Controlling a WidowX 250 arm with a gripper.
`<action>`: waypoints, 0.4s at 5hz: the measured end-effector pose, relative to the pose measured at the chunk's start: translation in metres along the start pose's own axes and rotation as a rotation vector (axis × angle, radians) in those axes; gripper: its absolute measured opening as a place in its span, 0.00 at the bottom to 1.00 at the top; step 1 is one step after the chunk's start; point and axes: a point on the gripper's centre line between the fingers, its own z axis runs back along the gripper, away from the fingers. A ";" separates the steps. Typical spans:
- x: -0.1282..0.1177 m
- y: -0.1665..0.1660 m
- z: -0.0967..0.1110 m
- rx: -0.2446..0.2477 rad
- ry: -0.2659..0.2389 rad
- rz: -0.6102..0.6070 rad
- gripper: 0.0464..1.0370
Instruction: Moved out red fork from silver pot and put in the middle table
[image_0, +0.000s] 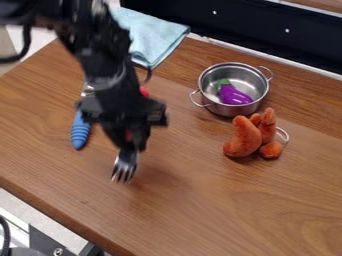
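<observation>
My gripper (133, 145) hangs over the left-centre part of the wooden table, shut on the red fork. The fork's silver tines (125, 169) point down toward the table's front edge, below the fingers. Bits of its red handle show beside the gripper and higher up behind the arm; the rest is hidden. At the upper right stands the silver pot (209, 78), with a purple eggplant (234, 94) inside.
An orange plush toy (244, 138) sits just in front of the pot. To the gripper's left lies a utensil with a blue handle (80, 131), partly behind the arm. A light blue cloth (151, 36) is at the back edge of the table (220, 205).
</observation>
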 end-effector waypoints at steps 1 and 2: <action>-0.012 0.000 -0.010 -0.029 -0.011 -0.010 0.26; -0.012 -0.009 -0.021 -0.021 -0.024 -0.094 0.26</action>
